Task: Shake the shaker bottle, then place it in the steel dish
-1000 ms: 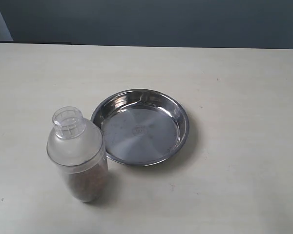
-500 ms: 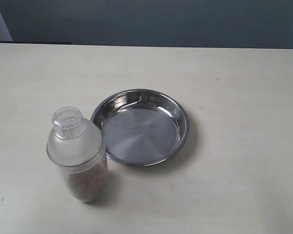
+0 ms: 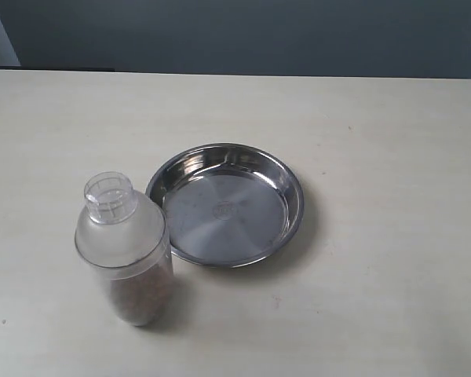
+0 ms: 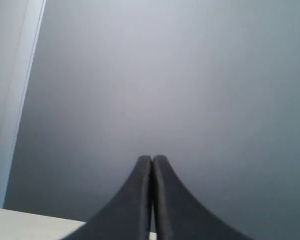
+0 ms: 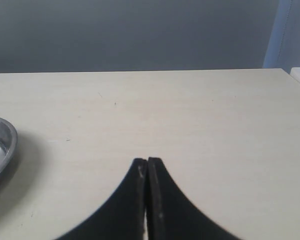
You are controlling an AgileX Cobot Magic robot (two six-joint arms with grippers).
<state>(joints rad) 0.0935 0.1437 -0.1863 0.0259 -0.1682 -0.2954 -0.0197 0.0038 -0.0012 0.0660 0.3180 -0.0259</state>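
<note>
The shaker bottle stands upright on the table at the front left, brown granules showing through its lower half, clear cap on top. Just to its right lies the steel dish, with nothing in it; its rim edge also shows in the right wrist view. Neither arm appears in the exterior view. My left gripper is shut on nothing and faces a grey wall. My right gripper is shut on nothing, above bare table, apart from the dish.
The pale table stretches around both objects, with a dark wall behind its far edge. A light vertical strip runs along the wall in the left wrist view. The table's corner shows in the right wrist view.
</note>
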